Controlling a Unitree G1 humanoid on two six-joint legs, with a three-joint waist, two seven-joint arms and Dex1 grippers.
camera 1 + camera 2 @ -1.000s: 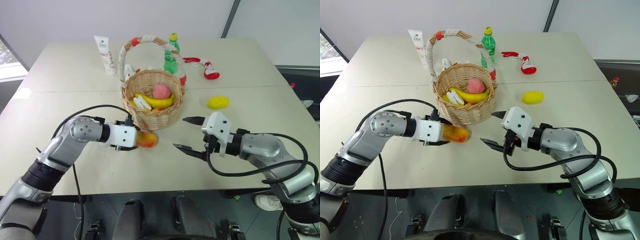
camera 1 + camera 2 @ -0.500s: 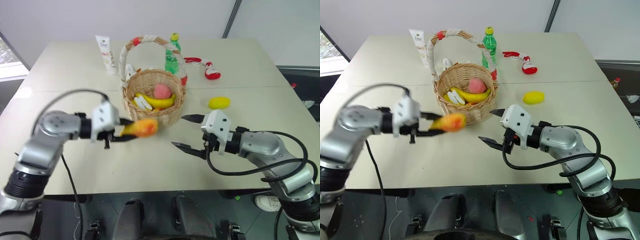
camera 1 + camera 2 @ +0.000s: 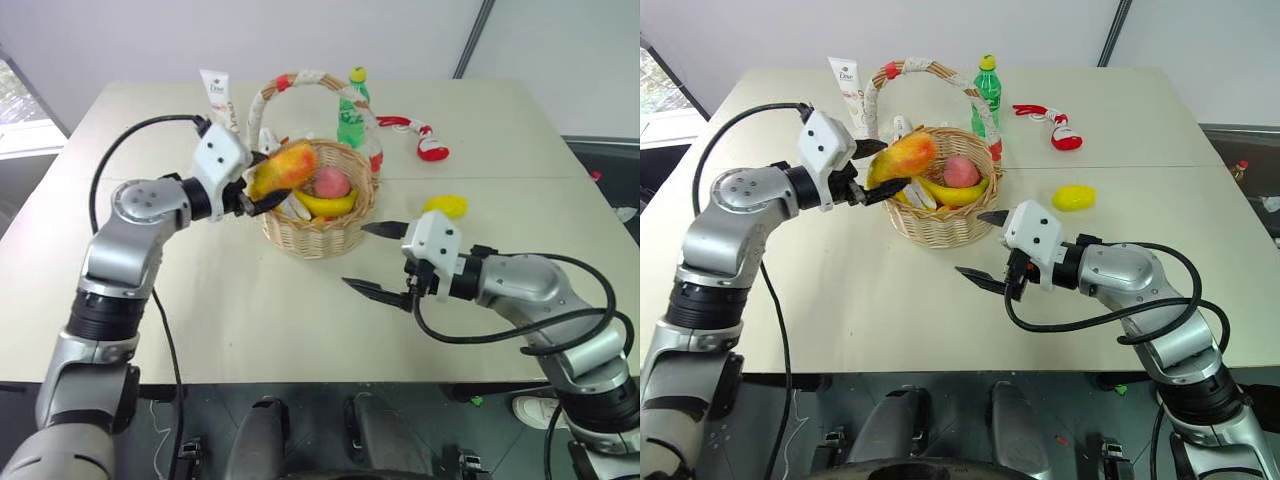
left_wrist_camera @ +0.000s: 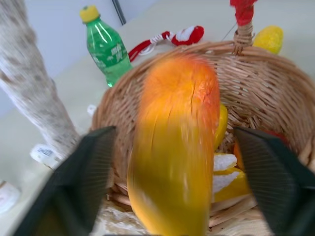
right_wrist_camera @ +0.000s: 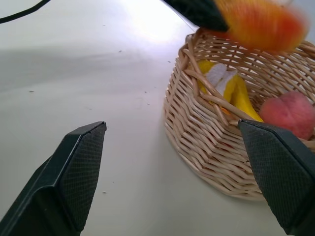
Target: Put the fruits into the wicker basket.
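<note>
Looks like a lab/test room: plain beige table made of two butted tops, bare white wall behind, dark floor w/ bits of clutter at right edge. Props laid out on table, no home furnishings visible.

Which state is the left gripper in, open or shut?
Open. In the left wrist view the fingers stand wide apart, clear of the mango, which is over the wicker basket.

Beige table, pale wall, dark floor, window
</note>
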